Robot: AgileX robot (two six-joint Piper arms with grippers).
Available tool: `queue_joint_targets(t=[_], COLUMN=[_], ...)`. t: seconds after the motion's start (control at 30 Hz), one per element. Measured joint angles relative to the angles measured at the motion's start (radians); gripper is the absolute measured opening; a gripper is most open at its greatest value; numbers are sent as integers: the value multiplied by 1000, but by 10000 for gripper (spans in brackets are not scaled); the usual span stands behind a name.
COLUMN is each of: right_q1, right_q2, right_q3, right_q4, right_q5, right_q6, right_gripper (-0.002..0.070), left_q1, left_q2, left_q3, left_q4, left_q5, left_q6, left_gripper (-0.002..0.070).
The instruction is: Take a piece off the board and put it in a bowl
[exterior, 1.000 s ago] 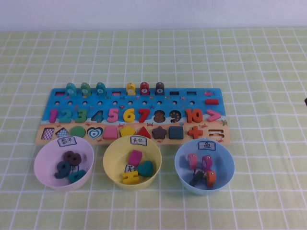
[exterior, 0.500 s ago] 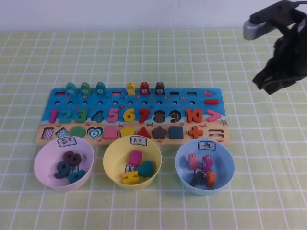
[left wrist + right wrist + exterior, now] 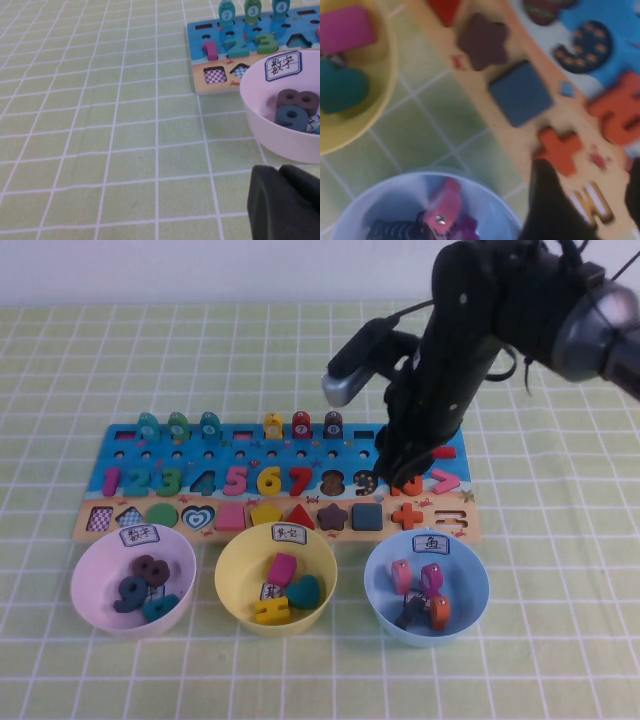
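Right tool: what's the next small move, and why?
Probably ease the right tool toward the robot and down onto the slate-blue square. It hovers over the board near the 10, and the square sits untouched in its slot. Left tool is parked by the pink-white bowl.

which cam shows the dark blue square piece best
The right wrist view: the piece shows large and clear near the middle, seated in the board beside the maroon star. The high view shows it small, below the right gripper. The left wrist view misses it.
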State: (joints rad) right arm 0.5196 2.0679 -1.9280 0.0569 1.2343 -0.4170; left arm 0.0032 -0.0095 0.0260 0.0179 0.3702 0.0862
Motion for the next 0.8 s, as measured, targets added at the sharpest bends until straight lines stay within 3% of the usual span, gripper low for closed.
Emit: queue_joint_targets(t=[0.13, 0.43, 0.8], right_q1=[27, 29, 29], right_q2=[42, 90, 134], right_q3=[-3, -4, -9], right_q4=[43, 76, 78], right_q5=[0, -31, -111], right_q6=[-155, -412, -446], right_gripper=[340, 357, 357], left_q1=[0, 0, 0], left_q2=[0, 0, 0], left_q3=[0, 0, 0], left_q4=[0, 0, 0], left_q5=[0, 0, 0], left_q6=[0, 0, 0], left_gripper=[-5, -5, -5])
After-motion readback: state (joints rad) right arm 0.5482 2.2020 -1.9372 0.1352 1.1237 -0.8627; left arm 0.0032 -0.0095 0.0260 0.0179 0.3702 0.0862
